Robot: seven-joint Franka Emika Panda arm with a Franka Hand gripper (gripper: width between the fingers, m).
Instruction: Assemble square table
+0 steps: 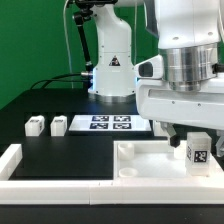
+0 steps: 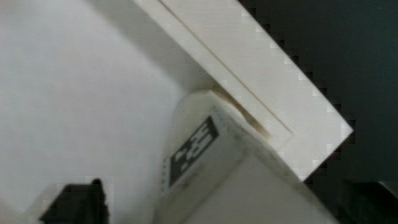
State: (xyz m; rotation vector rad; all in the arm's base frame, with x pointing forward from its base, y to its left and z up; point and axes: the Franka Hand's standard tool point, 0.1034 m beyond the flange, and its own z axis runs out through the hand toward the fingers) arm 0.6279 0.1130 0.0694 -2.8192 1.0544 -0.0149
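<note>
Tagged leg (image 1: 197,150) upright on tabletop slab (image 1: 140,160) beside raised rim

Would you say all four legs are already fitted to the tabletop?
No: three legs lie loose on the black table, apart from the tabletop.

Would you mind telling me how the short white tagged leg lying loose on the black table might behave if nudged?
The short white tagged leg looks like a stubby plastic block, so probably stiff and light. Lying low on the black table, it seems unlikely to tip. Its smooth surface suggests it would slide, perhaps toward its neighbouring leg.
</note>
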